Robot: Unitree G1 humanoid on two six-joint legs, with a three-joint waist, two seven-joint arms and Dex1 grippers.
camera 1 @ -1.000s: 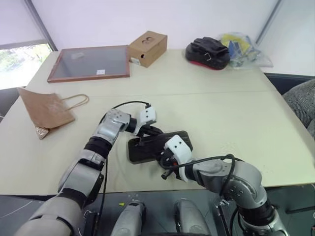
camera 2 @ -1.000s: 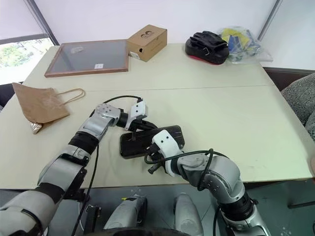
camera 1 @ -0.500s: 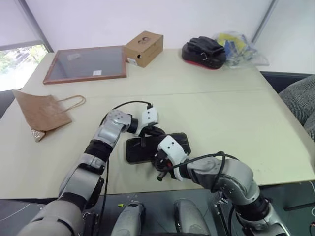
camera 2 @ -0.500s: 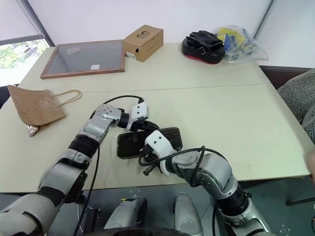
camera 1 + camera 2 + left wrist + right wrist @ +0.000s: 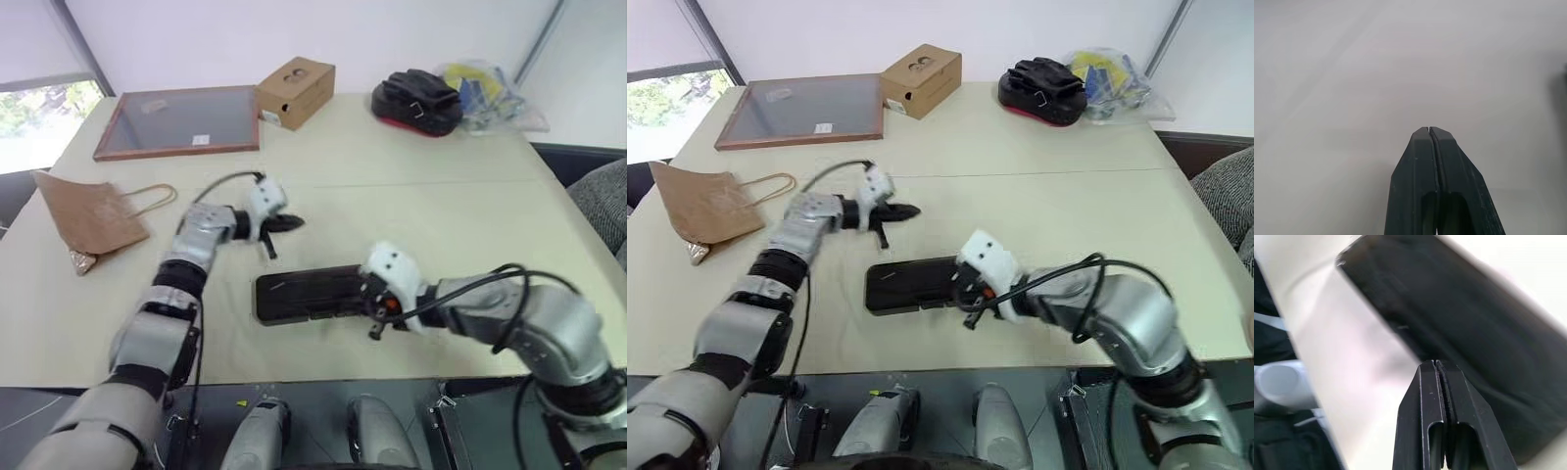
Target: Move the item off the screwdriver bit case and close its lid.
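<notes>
Dark and flat, the bit case (image 5: 312,295) lies shut near the front edge of the table (image 5: 460,215), its smoky-brown lid (image 5: 913,282) down over the base, long side running from nine to three o'clock. Nothing rests on it. In my right wrist view the lid's glossy surface fills much of the frame, one rounded corner showing.

Brown kraft paper, the small bag (image 5: 90,220) sits well apart from the case, out at about ten o'clock from it near the table's left edge, lying flat with its thin twisted handle (image 5: 149,200) looped toward the middle of the table.

My left gripper (image 5: 287,224) hangs above bare tabletop at about eleven o'clock from the case, fingers pressed together with nothing between them (the left wrist view shows the two black tips meeting over plain pale surface). My right gripper (image 5: 372,310) is at the case's three-o'clock end, fingers likewise pressed together and empty; whether they touch the case I cannot tell.

Pale cream, the table has a seam running across its middle. At the far side lie a wood-framed dark board (image 5: 178,121), a cardboard box (image 5: 295,92), a black-and-red bundle (image 5: 415,102) and a clear plastic bag (image 5: 483,93) with yellow and blue inside. Beyond them is a white wall, with a window at the far left.
</notes>
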